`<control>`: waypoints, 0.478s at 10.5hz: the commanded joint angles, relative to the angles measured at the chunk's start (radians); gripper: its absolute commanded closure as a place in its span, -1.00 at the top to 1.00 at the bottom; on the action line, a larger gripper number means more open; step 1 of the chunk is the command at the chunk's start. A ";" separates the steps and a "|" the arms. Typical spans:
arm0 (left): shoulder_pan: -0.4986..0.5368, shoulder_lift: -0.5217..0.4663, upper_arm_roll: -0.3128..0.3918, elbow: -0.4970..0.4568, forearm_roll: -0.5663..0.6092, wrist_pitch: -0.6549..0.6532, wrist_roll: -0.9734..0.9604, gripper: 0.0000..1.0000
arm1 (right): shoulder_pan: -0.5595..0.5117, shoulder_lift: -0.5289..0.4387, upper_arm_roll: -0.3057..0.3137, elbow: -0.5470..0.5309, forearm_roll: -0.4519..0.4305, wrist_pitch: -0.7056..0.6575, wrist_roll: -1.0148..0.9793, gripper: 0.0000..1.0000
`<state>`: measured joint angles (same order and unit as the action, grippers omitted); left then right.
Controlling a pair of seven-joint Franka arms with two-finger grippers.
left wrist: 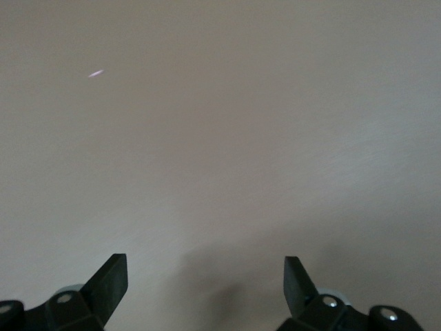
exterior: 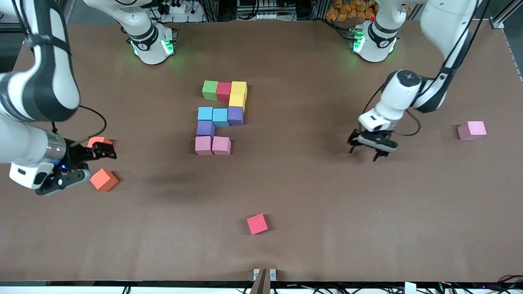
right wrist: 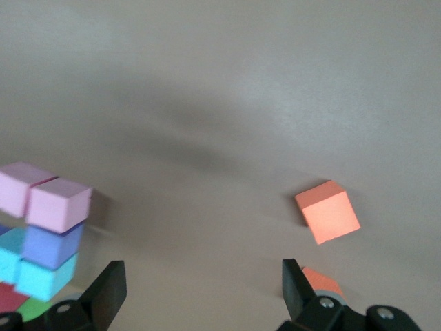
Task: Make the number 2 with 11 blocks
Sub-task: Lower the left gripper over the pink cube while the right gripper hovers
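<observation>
Between the two grippers, at mid-table, lies the unfinished number 2 (exterior: 220,118): green, red and yellow cubes in the top row, a yellow below, two light blue and a purple in the middle row, a purple under that, and only two pink cubes in the bottom row. The third pink block (exterior: 472,130) sits alone toward the left arm's end of the table, well apart from the left gripper (exterior: 365,152), which hangs low over bare table (left wrist: 220,124) with its fingers spread and nothing between them. The right gripper (exterior: 77,165) is moving with its fingers also apart and empty, high above the table near two orange cubes (exterior: 103,179) that are not part of the digit. A loose red cube (exterior: 257,223) lies nearer the camera than the digit.

The blocks look light, matte and probably foam-like, so they should grip easily without slipping but may shift neighbours if nudged. The sensible hold is on two opposite flat sides, fingers squared to the faces. No brand, label or writing is readable on any cube.
</observation>
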<state>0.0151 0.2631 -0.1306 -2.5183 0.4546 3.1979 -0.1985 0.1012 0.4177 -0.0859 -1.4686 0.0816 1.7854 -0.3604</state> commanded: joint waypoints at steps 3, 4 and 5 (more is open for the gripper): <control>0.014 -0.122 -0.015 0.057 0.016 -0.304 -0.018 1.00 | -0.046 0.064 0.000 -0.150 -0.029 0.232 -0.181 1.00; 0.014 -0.122 -0.017 0.111 -0.028 -0.422 -0.015 1.00 | -0.049 0.073 -0.002 -0.153 -0.031 0.232 -0.218 1.00; 0.014 -0.124 -0.017 0.127 -0.109 -0.478 -0.001 1.00 | -0.063 0.079 -0.002 -0.153 -0.034 0.232 -0.232 1.00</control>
<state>0.0257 0.1521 -0.1399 -2.4296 0.4160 2.8136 -0.2052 0.0554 0.5019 -0.0930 -1.6170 0.0588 2.0163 -0.5528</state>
